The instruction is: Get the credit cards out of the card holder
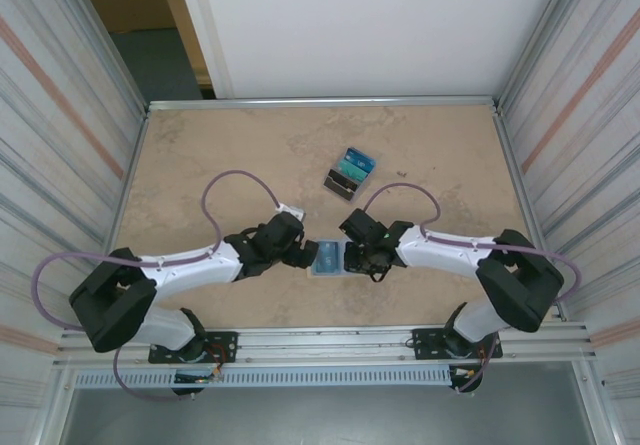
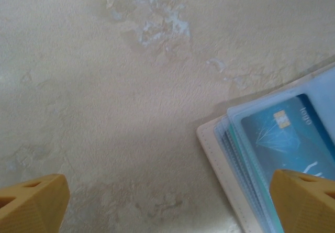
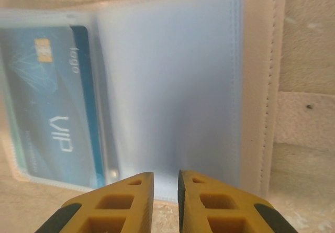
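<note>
The card holder (image 1: 326,260) lies open on the table between my two grippers, tan rim (image 3: 259,86) outside and pale blue sleeves inside. A blue credit card marked VIP (image 3: 47,102) sits in its left sleeve, and more card edges are stacked under it (image 2: 285,139). My left gripper (image 2: 167,207) is open wide, with one finger (image 2: 306,196) over the holder's near corner (image 2: 220,159) and the other above bare table. My right gripper (image 3: 166,183) is nearly closed, a thin slit between its fingers, at the near edge of the empty right sleeve. Teal and dark credit cards (image 1: 350,173) lie in a clear box farther back.
Metal rails border the table (image 1: 200,155) on all sides, and corrugated walls stand to the left and right. Purple cables loop from both arms over the table surface. Bare tabletop lies left of the holder (image 2: 104,112).
</note>
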Motion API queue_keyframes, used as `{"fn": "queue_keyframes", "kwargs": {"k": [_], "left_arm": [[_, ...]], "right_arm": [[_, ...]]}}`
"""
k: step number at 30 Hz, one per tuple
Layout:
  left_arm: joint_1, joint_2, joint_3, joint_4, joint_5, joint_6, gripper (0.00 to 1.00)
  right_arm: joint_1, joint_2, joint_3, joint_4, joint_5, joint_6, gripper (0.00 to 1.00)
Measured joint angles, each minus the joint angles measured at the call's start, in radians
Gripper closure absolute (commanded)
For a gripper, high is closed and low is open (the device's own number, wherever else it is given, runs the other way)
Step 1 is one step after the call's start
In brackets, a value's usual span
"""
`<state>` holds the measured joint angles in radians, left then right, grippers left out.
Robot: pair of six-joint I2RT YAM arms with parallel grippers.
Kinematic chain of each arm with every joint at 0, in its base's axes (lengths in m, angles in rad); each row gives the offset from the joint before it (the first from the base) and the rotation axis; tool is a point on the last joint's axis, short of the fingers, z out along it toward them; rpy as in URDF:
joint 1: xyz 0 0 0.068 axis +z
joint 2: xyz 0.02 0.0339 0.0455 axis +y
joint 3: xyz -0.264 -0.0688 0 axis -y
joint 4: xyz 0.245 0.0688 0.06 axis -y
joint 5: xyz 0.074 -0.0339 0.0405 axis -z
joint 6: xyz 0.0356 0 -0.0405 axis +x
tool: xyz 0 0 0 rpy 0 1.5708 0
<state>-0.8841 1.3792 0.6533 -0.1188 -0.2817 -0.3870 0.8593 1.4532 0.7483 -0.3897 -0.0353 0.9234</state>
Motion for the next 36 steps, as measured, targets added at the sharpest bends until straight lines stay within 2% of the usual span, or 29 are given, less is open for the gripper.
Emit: {"fn": "queue_keyframes", "kwargs": {"k": [5,11,23,36], "left_arm": [[-0.005,0.027,0.002,-0.021,0.000,0.002,0.02],[-0.040,0.082,0.032,-0.034,0.001,0.015,0.01],[-0.061,0.141,0.065,-0.038,-0.014,0.021,0.01],[-0.067,0.149,0.067,-0.042,-0.031,0.021,0.01]], "right_arm": [[-0.054,-0.077,-0.037,0.062,-0.071,-0.007,0.82],[-0.093,-0.082,-0.060,0.159,-0.163,-0.011,0.82],[-0.117,0.036,-0.064,0.309,-0.272,-0.010,0.83],[-0.146,0.087,-0.102,0.376,-0.303,0.013,0.84]]}}
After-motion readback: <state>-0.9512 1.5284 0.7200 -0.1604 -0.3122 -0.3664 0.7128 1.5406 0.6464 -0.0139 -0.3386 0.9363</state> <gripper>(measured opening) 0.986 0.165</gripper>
